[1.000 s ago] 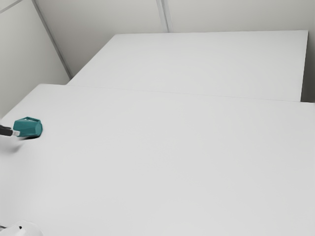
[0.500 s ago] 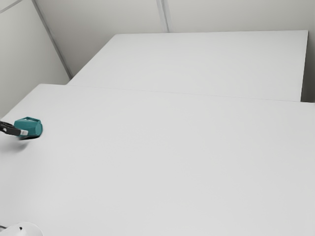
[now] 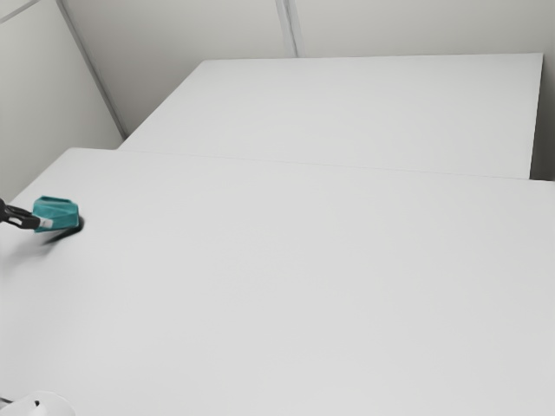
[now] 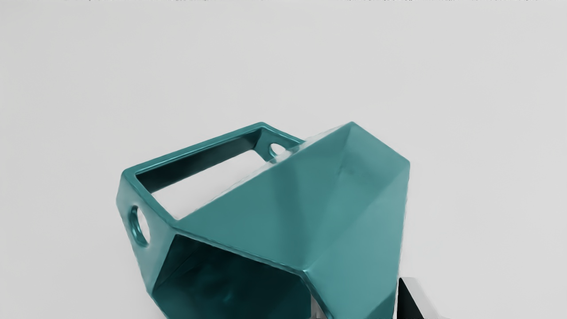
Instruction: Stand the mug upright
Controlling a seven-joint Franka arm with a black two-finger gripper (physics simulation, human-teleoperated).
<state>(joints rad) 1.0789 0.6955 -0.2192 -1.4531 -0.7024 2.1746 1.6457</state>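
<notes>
Mug (image 4: 336, 199) tilted over the table (image 3: 286, 277), mouth (image 4: 230, 279) facing my gripper (image 3: 45, 223), which grasps the wall (image 4: 359, 266), one finger (image 4: 315, 310) inside, the other outside.

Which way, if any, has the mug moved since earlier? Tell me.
Yes: the mug has shifted up the picture and toward the exterior view's right, nearer the table's far corner on that view's left.

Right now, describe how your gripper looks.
My gripper is black and slim, with pale grey-white tips. Close up, one fingertip is angular, with a dark face beside a pale one. I can make out no cables or markings on it.
</notes>
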